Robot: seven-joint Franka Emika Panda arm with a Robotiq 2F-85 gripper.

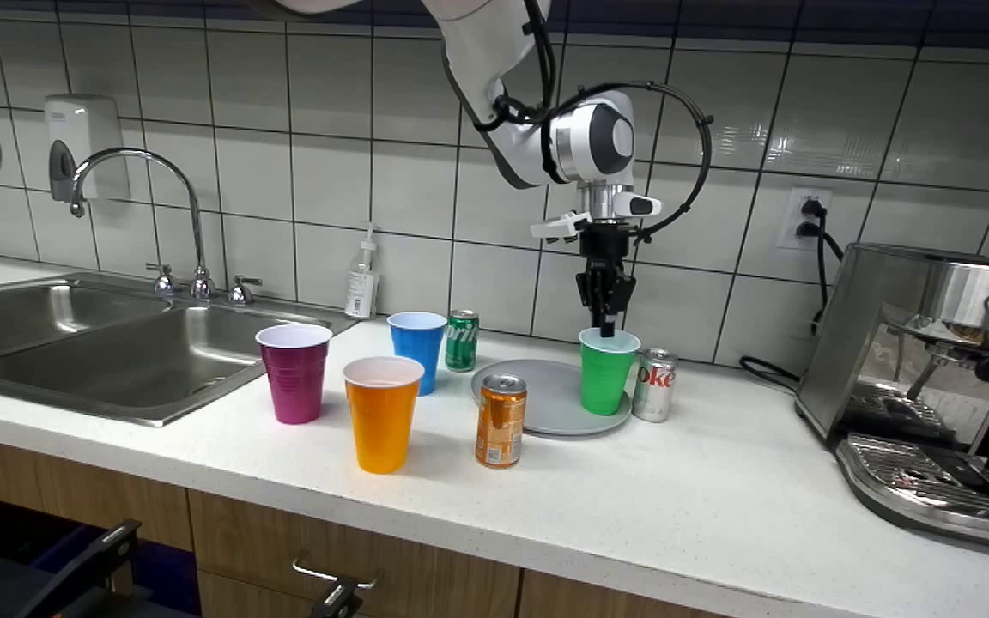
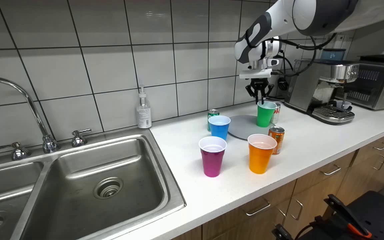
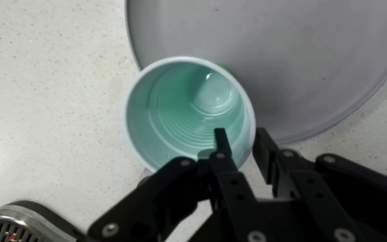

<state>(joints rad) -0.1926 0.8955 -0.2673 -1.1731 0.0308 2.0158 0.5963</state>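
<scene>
The round silver metal can (image 1: pixel 654 388) says "coke" in red; the round green metal can (image 1: pixel 462 342) shows part of "Sprite".

In both exterior views we see a single white robot arm (image 1: pixel 494 51) with dark grey trim, reaching in from above and sloping down to a sharply bent wrist (image 1: pixel 576 144). Under the wrist hangs the black gripper (image 2: pixel 259 100), pointing straight down. In the wrist view we look along its two slim fingers (image 3: pixel 223 144), which enter from the bottom edge and lean side by side toward the upper left. A narrow gap parts their tips, and we make out jointed, screw-studded linkages spreading to either side.
</scene>
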